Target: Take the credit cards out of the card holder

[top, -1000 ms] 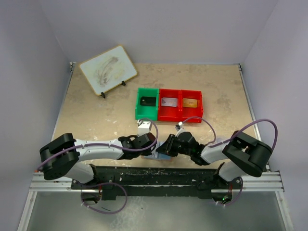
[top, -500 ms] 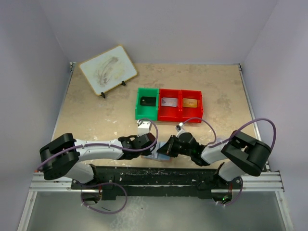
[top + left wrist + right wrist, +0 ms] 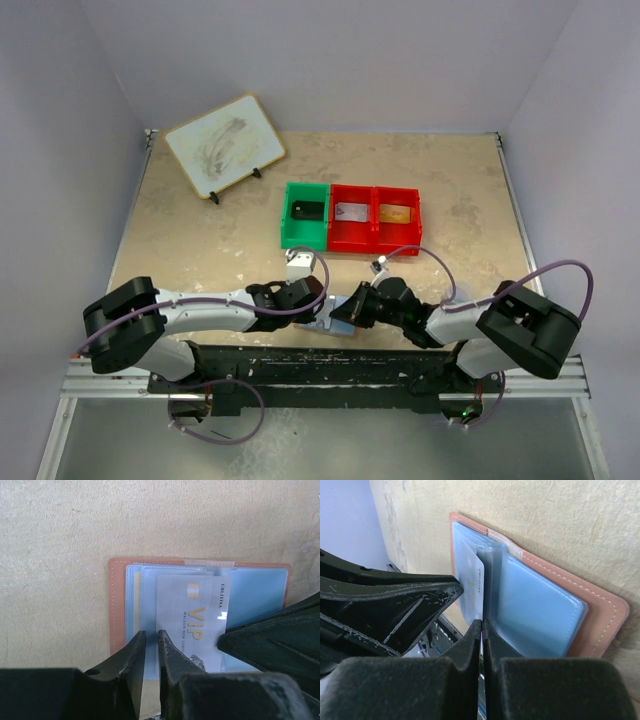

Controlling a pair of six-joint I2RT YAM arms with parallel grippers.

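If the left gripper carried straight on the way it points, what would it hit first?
The card holder: its left blue panel, just beside the VIP card. The left gripper overlaps it in view; its height above is unclear.

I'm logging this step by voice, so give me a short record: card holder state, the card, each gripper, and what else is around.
card holder: open flat, pale blue panels up
VIP card: over the inner panels, printed face showing
right gripper: shut on the VIP card's edge
left gripper: fingers nearly together at the holder's near edge; grip unclear
elsewhere: green bin, red bin, tilted board
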